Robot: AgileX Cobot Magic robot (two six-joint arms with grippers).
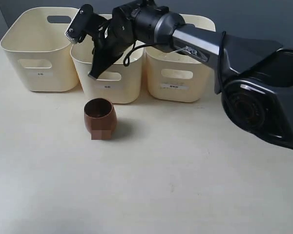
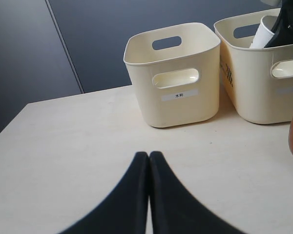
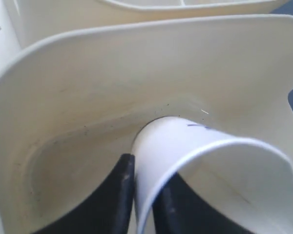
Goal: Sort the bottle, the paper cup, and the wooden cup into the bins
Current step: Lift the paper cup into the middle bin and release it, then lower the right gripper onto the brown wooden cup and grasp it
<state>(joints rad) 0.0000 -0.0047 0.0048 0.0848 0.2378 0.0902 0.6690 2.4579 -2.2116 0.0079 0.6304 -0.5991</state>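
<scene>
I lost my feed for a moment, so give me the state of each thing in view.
right claw: opening on paper cup's wall, inside middle bin
paper cup: tilted, being released
left claw: shut, empty
wooden cup: upright on table, untouched
middle bin: upright
left bin: upright

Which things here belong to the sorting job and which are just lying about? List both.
Job items: wooden cup standing on the table; paper cup, being released by the right gripper inside the middle bin; left bin; right bin. No bottle is in view.

Lying about: nothing visible; only the bare table and the idle left gripper.
</scene>
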